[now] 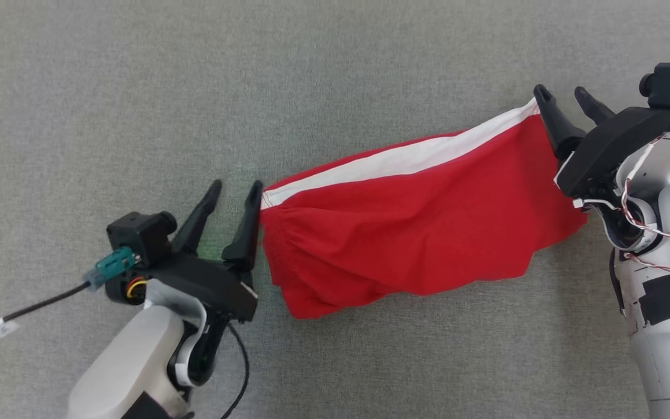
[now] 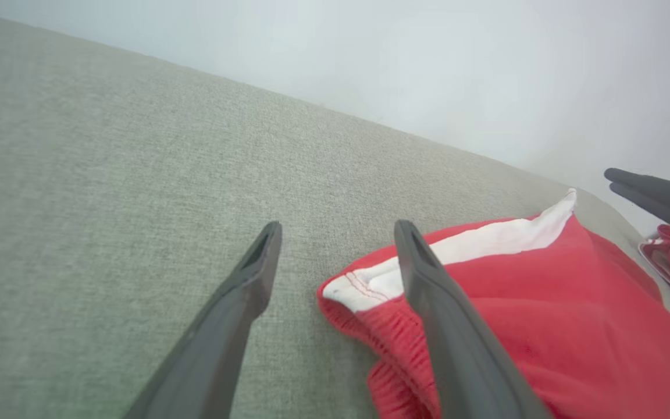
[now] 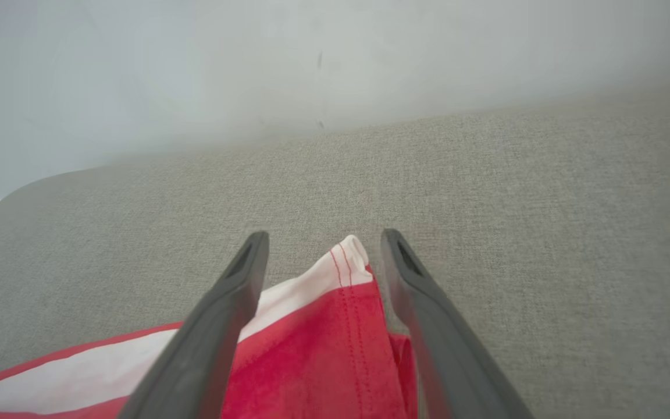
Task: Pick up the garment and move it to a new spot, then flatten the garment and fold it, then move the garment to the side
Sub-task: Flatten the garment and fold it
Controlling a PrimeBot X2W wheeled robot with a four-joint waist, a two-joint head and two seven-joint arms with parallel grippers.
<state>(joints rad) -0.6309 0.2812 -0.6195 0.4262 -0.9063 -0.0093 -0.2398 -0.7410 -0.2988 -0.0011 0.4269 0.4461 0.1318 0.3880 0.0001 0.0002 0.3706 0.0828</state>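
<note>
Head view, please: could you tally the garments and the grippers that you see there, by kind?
Red garment with a white stripe: 1
Grippers: 2, the left gripper and the right gripper, both open
Total: 3

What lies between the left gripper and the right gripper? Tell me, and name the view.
The red garment spans the whole stretch from left gripper to right gripper, lying on the grey surface; the head view shows it.

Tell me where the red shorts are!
Head view: the red shorts lie right of centre on the grey cloth, between the left gripper and right gripper.
</note>
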